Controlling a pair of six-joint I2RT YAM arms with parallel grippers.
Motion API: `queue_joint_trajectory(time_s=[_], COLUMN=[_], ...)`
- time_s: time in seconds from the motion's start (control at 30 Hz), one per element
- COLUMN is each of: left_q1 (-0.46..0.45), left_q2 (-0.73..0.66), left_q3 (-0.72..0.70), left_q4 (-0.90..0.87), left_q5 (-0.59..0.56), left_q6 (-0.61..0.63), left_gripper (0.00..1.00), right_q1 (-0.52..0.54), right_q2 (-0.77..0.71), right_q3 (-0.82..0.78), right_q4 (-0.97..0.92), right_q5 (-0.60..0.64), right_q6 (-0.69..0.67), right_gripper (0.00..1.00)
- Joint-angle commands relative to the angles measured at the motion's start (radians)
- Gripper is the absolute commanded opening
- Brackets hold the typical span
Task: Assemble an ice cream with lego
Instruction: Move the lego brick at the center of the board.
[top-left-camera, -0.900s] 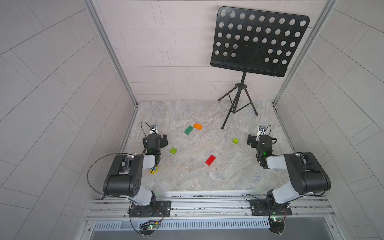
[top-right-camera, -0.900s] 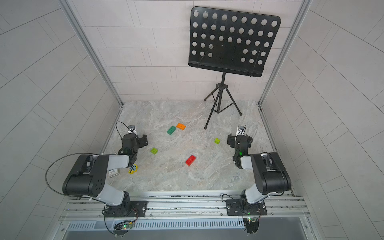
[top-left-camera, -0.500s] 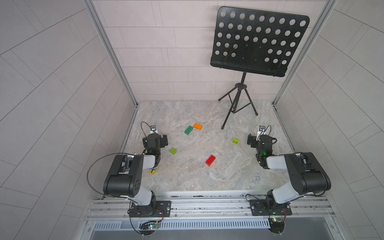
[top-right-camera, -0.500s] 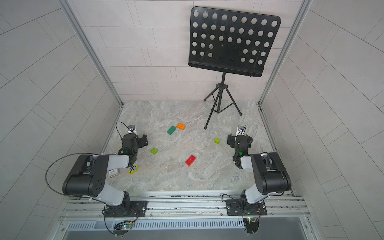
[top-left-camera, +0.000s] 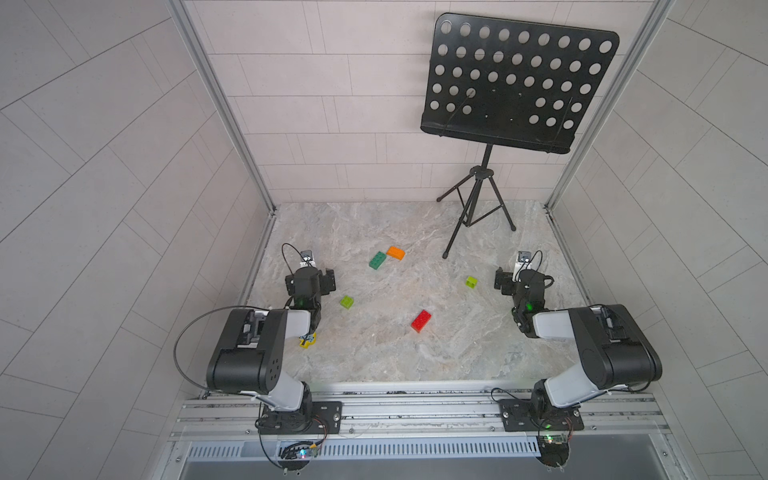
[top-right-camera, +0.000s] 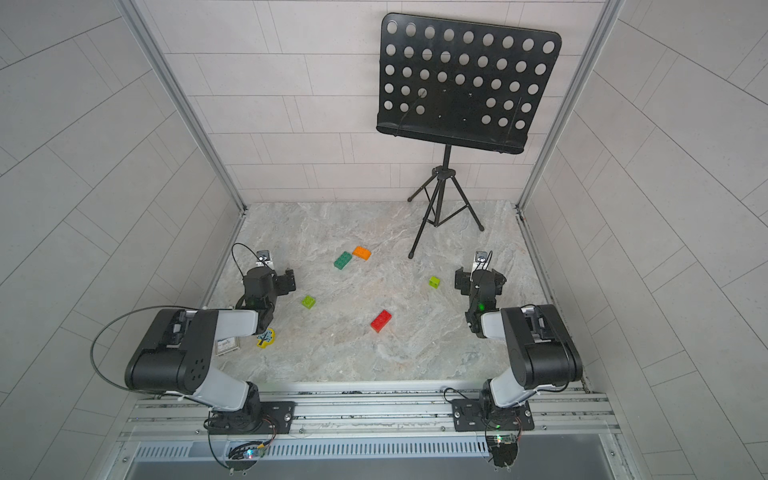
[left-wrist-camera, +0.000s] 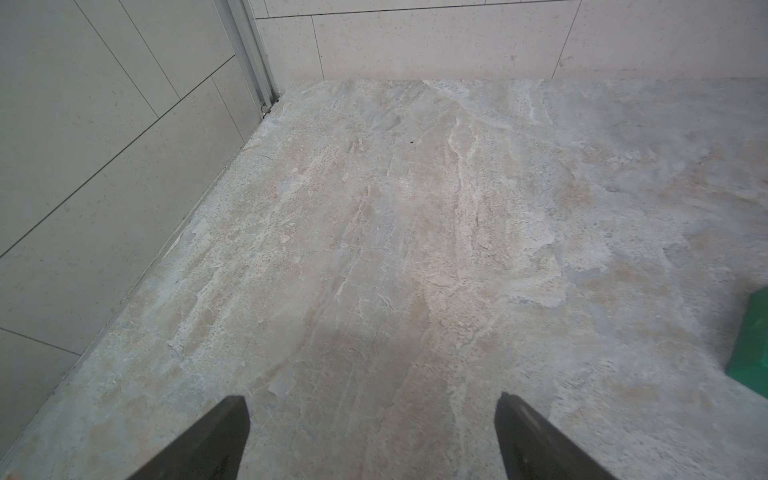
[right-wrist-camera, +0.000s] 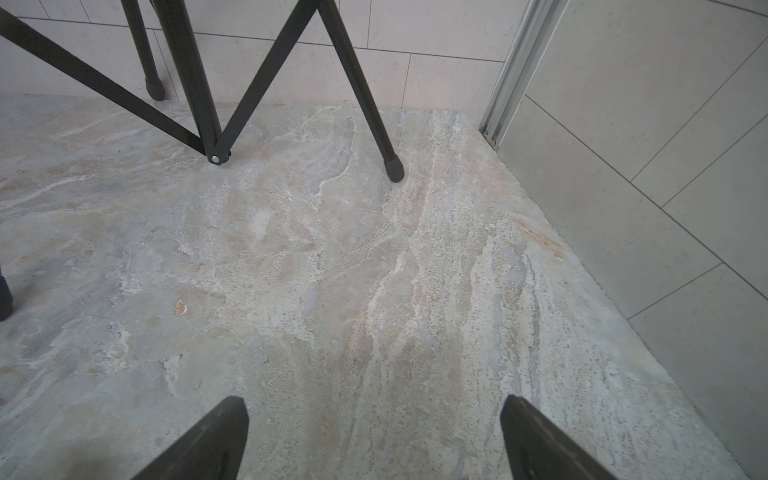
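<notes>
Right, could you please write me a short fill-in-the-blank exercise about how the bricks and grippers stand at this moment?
The orange brick lies right beside the ____ brick.
The left gripper and the right gripper both stand ____.
The music stand shows its legs in the ____ wrist view.
Loose bricks on the table number ____.
Missing words: dark green, open, right, five.

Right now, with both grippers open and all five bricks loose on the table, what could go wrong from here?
The dark green brick and orange brick lie close together, so jaws closing on one may shove the other. The music stand's leg comes down near them; the right gripper reaching there could clip it. The flat yellow piece lies by the left arm and could get swept.
</notes>
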Motion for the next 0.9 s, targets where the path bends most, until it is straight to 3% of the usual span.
queue_joint_trajectory(time_s=[0.0, 0.13, 0.2, 0.3, 0.37, 0.43, 0.5, 0.57, 0.67, 0.77, 0.8, 0.87], left_q1=[-0.005, -0.006, -0.014, -0.026, -0.026, -0.027, -0.036, -0.079, -0.141, -0.139, -0.140, -0.142], left_q2=[-0.003, -0.013, -0.041, -0.156, -0.224, -0.287, -0.326, -0.354, -0.378, -0.381, -0.373, -0.354], left_q3=[0.014, 0.012, 0.027, 0.157, 0.169, 0.174, 0.176, 0.183, 0.192, 0.102, 0.101, 0.169], left_q4=[-0.003, -0.013, -0.042, -0.345, -0.354, -0.357, -0.371, -0.436, -0.555, -0.341, -0.340, -0.480], left_q5=[-0.002, -0.002, -0.055, -0.108, -0.131, -0.130, -0.133, -0.244, -0.416, -0.383, -0.379, -0.360], left_q6=[0.006, 0.008, -0.007, -0.014, -0.101, -0.230, -0.368, -0.524, -0.792, -0.811, -0.810, -0.793], left_gripper=[1.00, 1.00, 1.00, 1.00, 1.00, 1.00, 1.00, 1.00, 1.00, 1.00, 1.00, 1.00], right_q1=[0.005, 0.005, 0.006, 0.034, 0.045, 0.046, 0.048, 0.041, 0.041, 0.038, 0.033, -0.005], right_q2=[0.000, -0.003, -0.012, -0.150, -0.250, -0.337, -0.421, -0.481, -0.514, -0.516, -0.511, -0.490], right_q3=[0.006, 0.003, 0.001, 0.044, 0.086, 0.083, 0.081, 0.122, 0.228, 0.261, 0.250, 0.243], right_q4=[-0.008, -0.005, 0.014, -0.185, -0.312, -0.302, -0.300, -0.416, -0.608, -0.666, -0.684, -0.677], right_q5=[0.016, 0.016, 0.009, 0.012, -0.011, -0.090, -0.071, -0.053, -0.213, -0.181, -0.133, -0.228], right_q6=[0.003, 0.002, -0.008, -0.045, -0.050, -0.019, 0.139, 0.341, 0.314, 0.438, 0.538, 0.593], right_gripper=[1.00, 1.00, 1.00, 1.00, 1.00, 1.00, 1.00, 1.00, 1.00, 1.00, 1.00, 0.99])
